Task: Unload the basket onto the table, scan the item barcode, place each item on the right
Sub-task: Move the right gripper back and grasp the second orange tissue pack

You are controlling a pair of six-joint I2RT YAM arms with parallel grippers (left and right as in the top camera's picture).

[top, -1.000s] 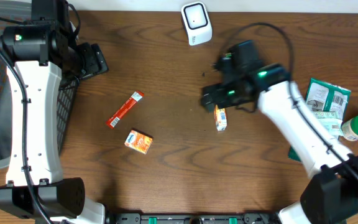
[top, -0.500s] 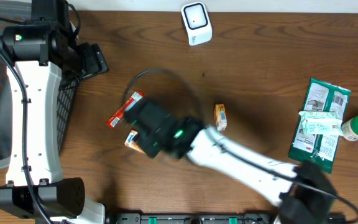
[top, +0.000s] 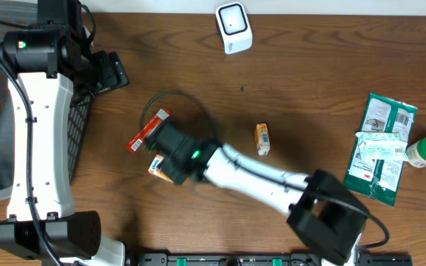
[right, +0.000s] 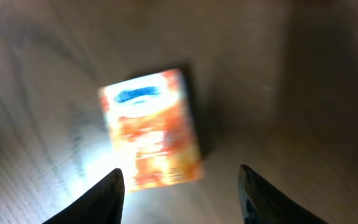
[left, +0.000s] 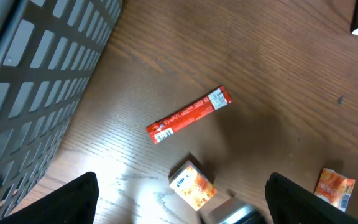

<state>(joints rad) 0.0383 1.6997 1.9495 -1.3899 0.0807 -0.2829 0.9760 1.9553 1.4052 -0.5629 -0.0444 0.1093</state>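
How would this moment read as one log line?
right tool: open, over orange box on table | left tool: open, empty

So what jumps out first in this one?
The right arm lies stretched across the table, its open gripper hovering over an orange box left of centre. A red stick lies just beyond it, and the white scanner stands at the far edge.
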